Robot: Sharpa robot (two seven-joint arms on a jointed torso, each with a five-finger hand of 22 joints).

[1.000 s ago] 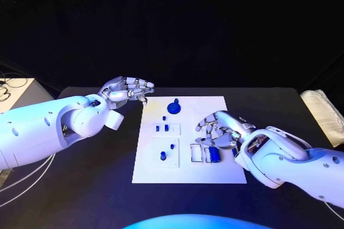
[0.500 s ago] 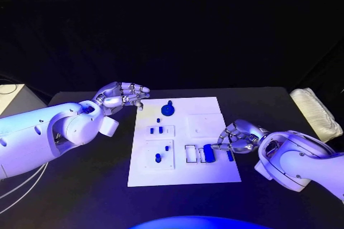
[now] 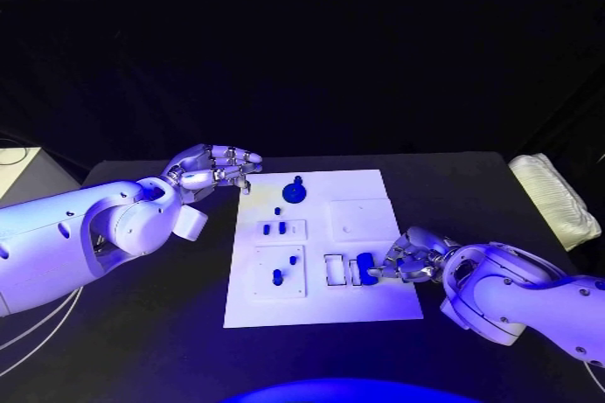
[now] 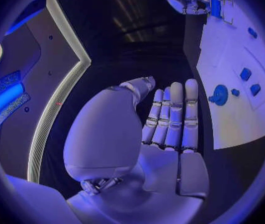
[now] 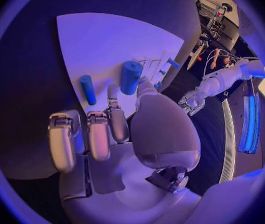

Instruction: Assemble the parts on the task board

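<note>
Moved: right robot hand point(image 3: 413, 256) has dropped lower toward the board's near right side since a second ago; we see the left one unchanged since the half-second frame.
Right robot hand: fingers curled, thumb and a finger look to be reaching around the blue cylinder point(image 5: 131, 76), not yet gripping it; fingers partly hidden, so that's our read.
Cylinder place: on its side at the slots point(image 3: 343, 269) on the task board point(image 3: 378, 311), near right area.
Loose peg: thin blue peg point(image 5: 87, 89) lies flat on the board just beside the cylinder.
Left robot hand: point(image 3: 217, 167) hovers off the board's far left corner, fingers together and bent, holding nothing.
Other parts: round blue knob point(image 3: 295, 191) at far edge, small blue pieces point(image 3: 282, 230) mid-board.
Bench: black bench point(image 3: 479, 180) carries the board.
Advice: we'd keep the cylinder level over its slot, press straight down, release only once seated.
</note>
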